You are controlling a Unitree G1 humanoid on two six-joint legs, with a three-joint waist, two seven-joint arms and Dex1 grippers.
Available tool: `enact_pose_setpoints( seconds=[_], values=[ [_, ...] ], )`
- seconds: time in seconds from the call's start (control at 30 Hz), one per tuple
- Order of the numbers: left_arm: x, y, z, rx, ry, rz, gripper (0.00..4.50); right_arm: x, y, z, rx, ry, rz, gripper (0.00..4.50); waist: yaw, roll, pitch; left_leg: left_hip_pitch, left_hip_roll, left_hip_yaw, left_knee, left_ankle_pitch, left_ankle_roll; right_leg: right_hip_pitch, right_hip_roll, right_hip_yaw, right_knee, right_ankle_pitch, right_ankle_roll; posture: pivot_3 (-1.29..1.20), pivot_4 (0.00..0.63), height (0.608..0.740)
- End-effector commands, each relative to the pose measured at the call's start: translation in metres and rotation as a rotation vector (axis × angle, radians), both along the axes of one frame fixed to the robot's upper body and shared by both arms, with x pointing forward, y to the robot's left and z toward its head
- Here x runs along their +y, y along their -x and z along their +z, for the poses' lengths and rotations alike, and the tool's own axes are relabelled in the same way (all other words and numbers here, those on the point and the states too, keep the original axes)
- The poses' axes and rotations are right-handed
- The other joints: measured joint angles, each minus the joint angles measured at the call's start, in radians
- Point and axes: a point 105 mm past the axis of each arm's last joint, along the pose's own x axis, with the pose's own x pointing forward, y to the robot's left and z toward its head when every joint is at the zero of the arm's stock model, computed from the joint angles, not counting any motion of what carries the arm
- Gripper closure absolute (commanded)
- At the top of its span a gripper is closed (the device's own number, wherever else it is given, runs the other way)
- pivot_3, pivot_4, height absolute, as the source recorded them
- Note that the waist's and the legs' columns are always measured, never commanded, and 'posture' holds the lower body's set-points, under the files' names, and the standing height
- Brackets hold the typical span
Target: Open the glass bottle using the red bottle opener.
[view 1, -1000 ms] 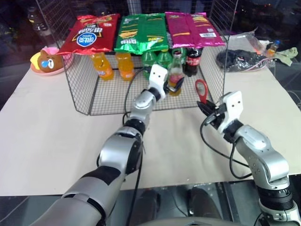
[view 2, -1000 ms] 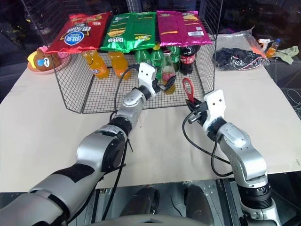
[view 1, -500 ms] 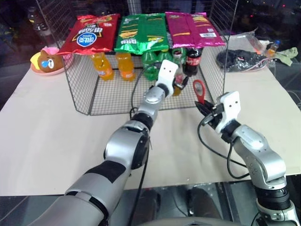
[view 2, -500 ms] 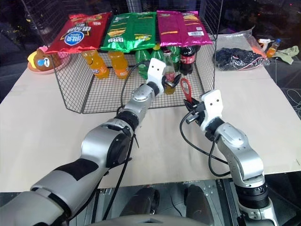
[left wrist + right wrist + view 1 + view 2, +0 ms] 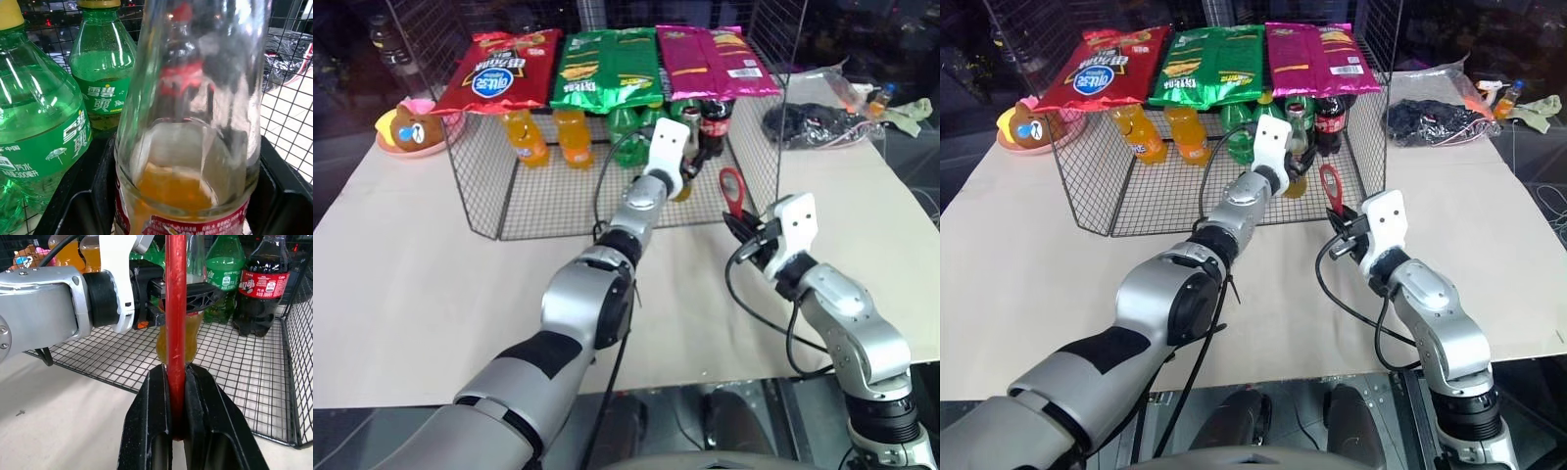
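Left gripper (image 5: 690,168) straddled the glass bottle (image 5: 188,147), upright at upper centre of the head views, jaws just beside its shoulder. Right gripper (image 5: 176,431), lower right of it, pinched the red bottle opener (image 5: 731,191) upright.

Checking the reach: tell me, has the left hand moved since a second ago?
Yes. The left hand has moved rightward along the wire basket, toward the cola bottle, around the glass bottle.
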Motion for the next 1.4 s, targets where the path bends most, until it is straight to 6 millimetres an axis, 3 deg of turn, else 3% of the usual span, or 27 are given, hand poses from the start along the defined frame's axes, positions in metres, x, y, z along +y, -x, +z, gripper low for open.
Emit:
enact_pose_setpoints(
  seconds=[0.03, 0.23, 0.53, 0.77, 1.0, 1.4],
  values=[
    [-0.004, 0.001, 0.014, -0.044, 0.010, -0.029, 1.88, 0.001, 0.004, 0.016, -0.076, -0.003, 0.005, 4.50, 0.000, 0.000, 0.000, 0.000, 0.000, 0.000, 0.000, 0.000, 0.000, 0.000, 0.000, 0.000, 0.000, 0.000, 0.000, 0.00, 0.150, 0.740],
    [0.000, 0.005, 0.026, -0.110, 0.022, -0.116, 1.88, 0.000, 0.005, 0.022, -0.101, 0.009, 0.003, 4.50, 0.000, 0.000, 0.000, 0.000, 0.000, 0.000, 0.000, 0.000, 0.000, 0.000, 0.000, 0.000, 0.000, 0.000, 0.000, 0.00, 0.150, 0.740],
    [0.052, 0.029, 0.035, -0.271, 0.044, -0.289, 1.88, -0.020, -0.008, 0.035, -0.190, 0.031, -0.099, 4.50, -0.025, 0.000, 0.000, -0.001, 0.000, 0.000, 0.000, 0.000, 0.000, -0.002, 0.000, 0.001, 0.001, 0.000, 0.000, 0.00, 0.150, 0.740],
    [0.088, 0.092, 0.027, -0.228, 0.037, -0.431, 1.88, -0.039, -0.026, 0.045, -0.241, 0.039, -0.161, 4.50, -0.025, 0.000, 0.000, -0.001, 0.005, 0.001, 0.000, 0.000, 0.000, -0.003, 0.000, 0.003, 0.002, 0.000, 0.000, 0.00, 0.150, 0.740],
    [0.104, 0.135, 0.014, -0.139, 0.014, -0.439, 1.88, -0.034, -0.033, 0.040, -0.235, 0.043, -0.123, 4.50, -0.018, 0.000, 0.000, 0.000, 0.005, 0.001, 0.001, 0.000, 0.000, -0.002, 0.000, 0.004, 0.004, 0.000, 0.000, 0.00, 0.150, 0.740],
    [0.108, 0.151, -0.021, -0.019, -0.028, -0.413, 1.88, -0.024, -0.033, 0.037, -0.229, 0.036, -0.083, 4.50, -0.021, 0.000, 0.000, 0.001, 0.005, 0.003, 0.001, 0.000, 0.000, -0.002, 0.000, 0.005, 0.005, 0.000, 0.000, 0.00, 0.150, 0.740]
  ],
)
